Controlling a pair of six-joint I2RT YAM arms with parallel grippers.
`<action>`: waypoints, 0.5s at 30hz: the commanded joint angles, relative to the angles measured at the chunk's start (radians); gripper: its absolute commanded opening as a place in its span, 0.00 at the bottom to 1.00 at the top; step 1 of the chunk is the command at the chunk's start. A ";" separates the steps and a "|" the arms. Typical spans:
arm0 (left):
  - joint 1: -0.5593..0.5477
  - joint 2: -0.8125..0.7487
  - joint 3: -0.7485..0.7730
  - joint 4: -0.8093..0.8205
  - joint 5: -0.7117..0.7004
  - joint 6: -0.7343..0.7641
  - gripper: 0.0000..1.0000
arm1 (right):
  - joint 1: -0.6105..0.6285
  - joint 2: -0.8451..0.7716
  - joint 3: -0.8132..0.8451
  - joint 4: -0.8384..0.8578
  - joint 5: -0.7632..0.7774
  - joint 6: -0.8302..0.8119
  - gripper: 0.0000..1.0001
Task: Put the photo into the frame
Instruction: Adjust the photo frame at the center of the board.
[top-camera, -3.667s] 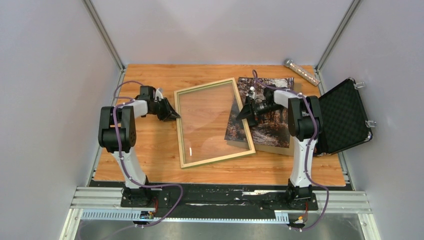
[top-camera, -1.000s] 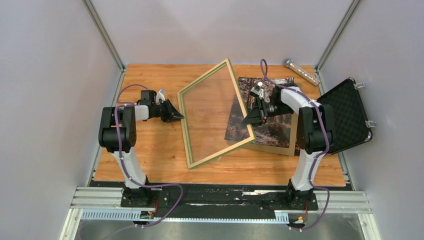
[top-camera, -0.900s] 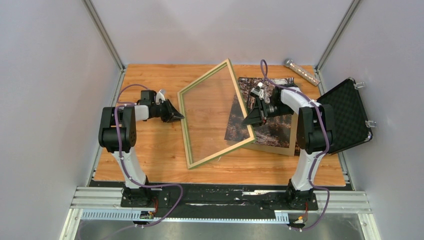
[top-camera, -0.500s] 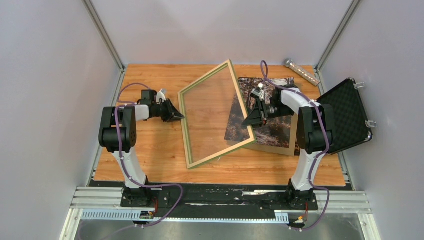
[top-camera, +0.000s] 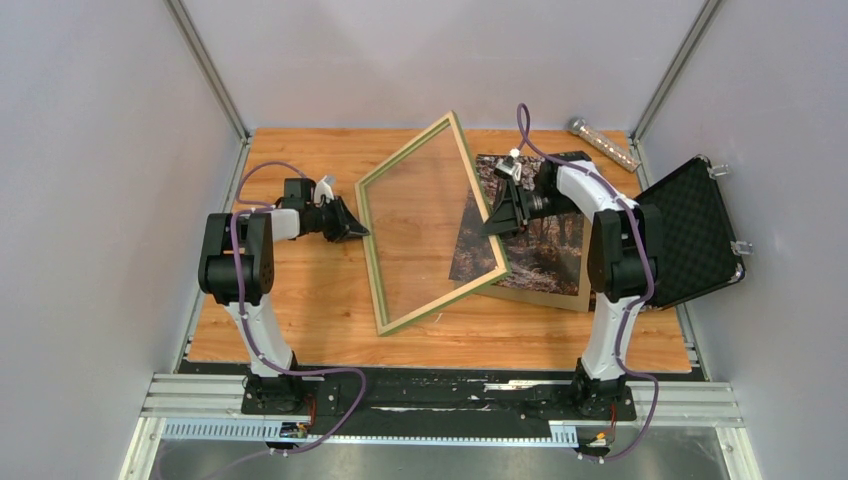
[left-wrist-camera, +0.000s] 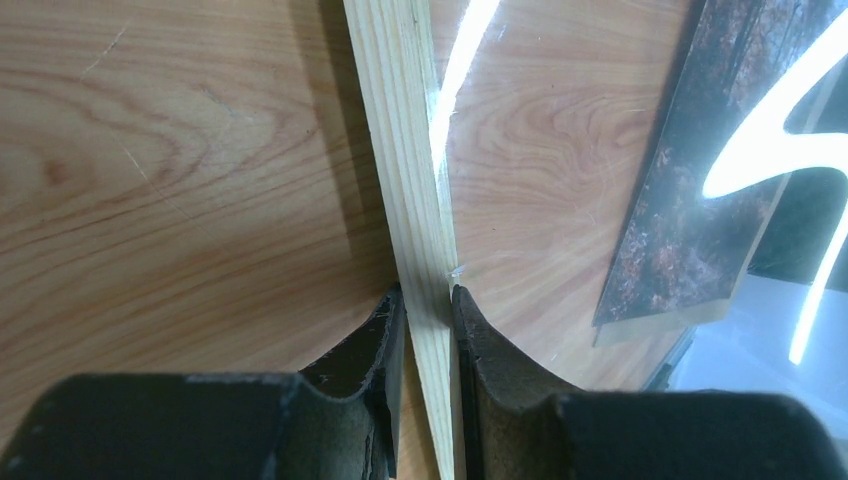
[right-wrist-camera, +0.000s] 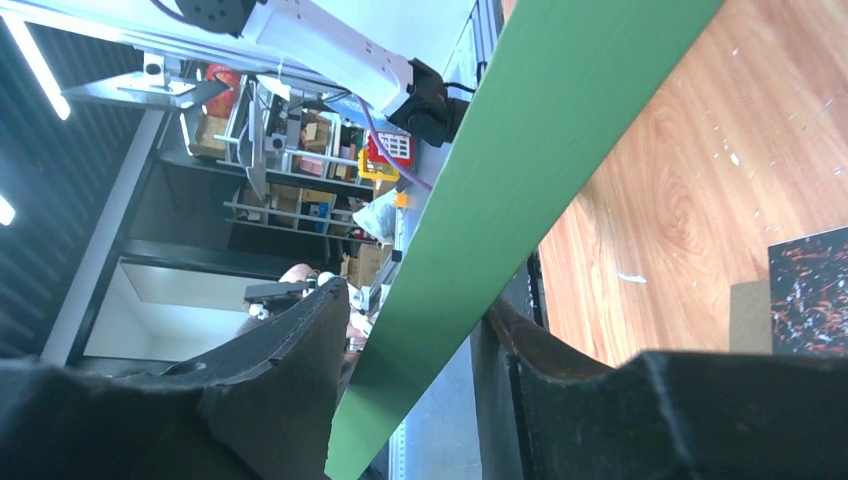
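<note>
We see the frame (top-camera: 428, 225) tilted, its left rail low and its right rail high above the table (top-camera: 300, 290). The left gripper (left-wrist-camera: 425, 300) pinches the pale wood left rail, with a finger pressed on each face. The right gripper (right-wrist-camera: 410, 300) straddles the green-faced right rail; we cannot tell whether it clamps or only brackets it. Right of the frame, the photo (top-camera: 530, 255) lies picture-up on a brown backing board (top-camera: 545, 297), its left edge under the high rail. Farther right, an open black case (top-camera: 690, 235) crowds that side. Left of the frame and nearer than it, the tabletop lies open.
</note>
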 joint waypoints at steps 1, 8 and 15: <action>-0.022 0.046 0.006 -0.012 -0.073 0.087 0.00 | 0.001 0.054 0.115 0.034 -0.220 0.071 0.46; -0.023 0.057 0.010 -0.014 -0.061 0.086 0.00 | 0.002 0.004 0.072 0.507 0.047 0.603 0.45; -0.023 0.064 0.016 -0.019 -0.055 0.084 0.00 | 0.004 -0.105 0.009 0.688 0.064 0.754 0.28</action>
